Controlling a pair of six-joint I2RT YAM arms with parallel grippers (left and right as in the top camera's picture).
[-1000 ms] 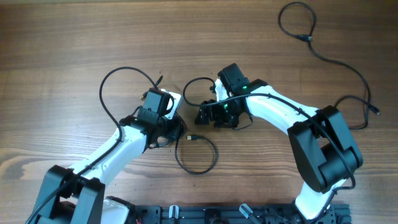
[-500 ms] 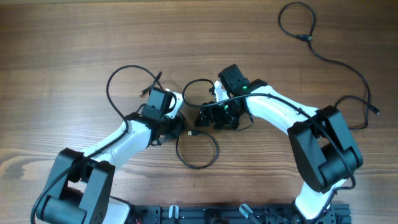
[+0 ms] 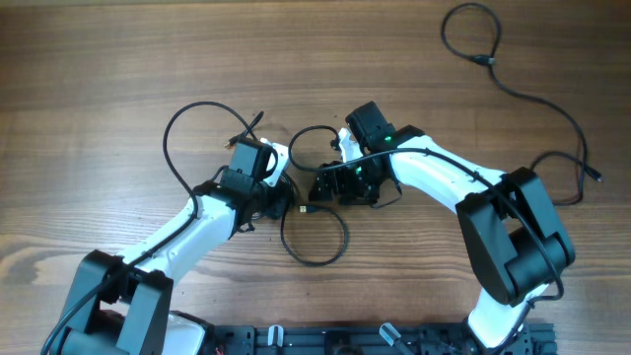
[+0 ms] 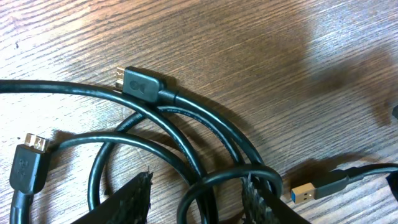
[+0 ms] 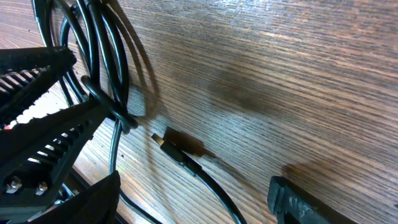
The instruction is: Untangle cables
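The smooth, round black cables (image 5: 118, 62) lie bunched on the grained wooden table (image 4: 280, 50). They pass between the ribbed fingers (image 4: 134, 199) of the left gripper (image 4: 198, 180), which stand apart. The right wrist view shows the right gripper (image 5: 194, 183) spread wide and empty, over a metal-tipped plug (image 5: 177, 149) near the left gripper.

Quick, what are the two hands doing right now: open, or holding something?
Left hand: open, with the cables lying loose between its jaws.
Right hand: open, holding nothing; a cable plug lies in the gap.
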